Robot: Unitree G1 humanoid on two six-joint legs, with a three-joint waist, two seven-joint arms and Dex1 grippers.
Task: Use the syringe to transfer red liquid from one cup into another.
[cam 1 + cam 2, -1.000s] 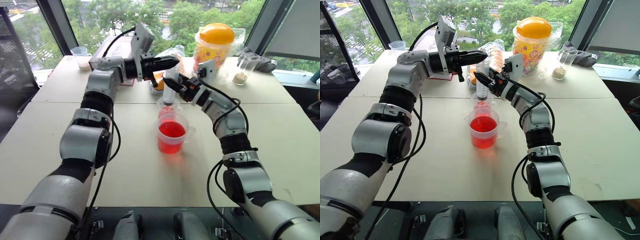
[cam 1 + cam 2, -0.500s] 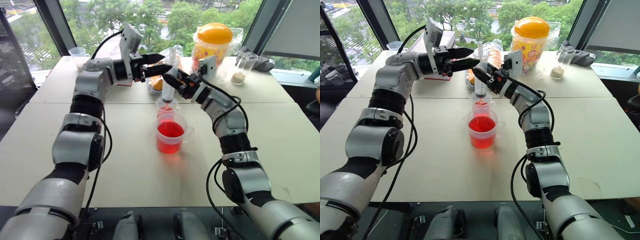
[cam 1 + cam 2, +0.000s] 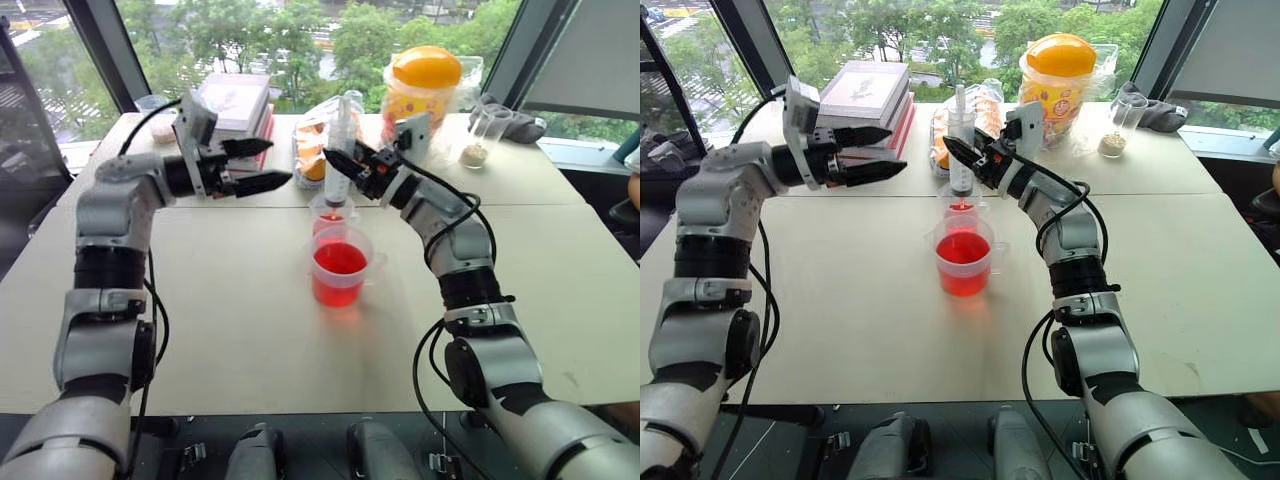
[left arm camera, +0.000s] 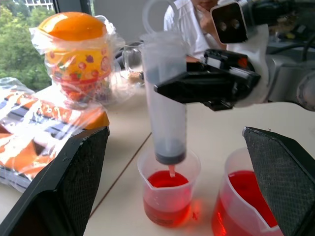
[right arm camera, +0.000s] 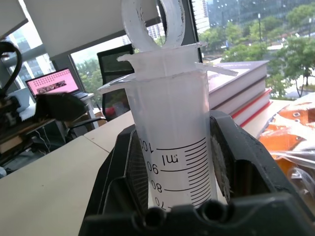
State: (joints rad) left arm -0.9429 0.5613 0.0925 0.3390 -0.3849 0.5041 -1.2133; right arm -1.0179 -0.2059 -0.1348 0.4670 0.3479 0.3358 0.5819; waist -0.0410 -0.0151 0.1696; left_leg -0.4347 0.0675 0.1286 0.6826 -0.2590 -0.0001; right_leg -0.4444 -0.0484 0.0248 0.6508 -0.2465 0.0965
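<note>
The right gripper clamps the syringe upright, its tip just above the smaller cup, which holds some red liquid. The larger cup stands just beside it on the table. The left gripper hangs spread, well apart.

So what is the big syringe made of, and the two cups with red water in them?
The syringe looks like cloudy, see-through plastic: the dark plunger end shows through its wall, and black scale marks are printed on it. The smaller cup and the wider cup look like clear, glossy plastic, since the red liquid shows straight through their sides. They could be glass, but the thin walls suggest plastic.
</note>
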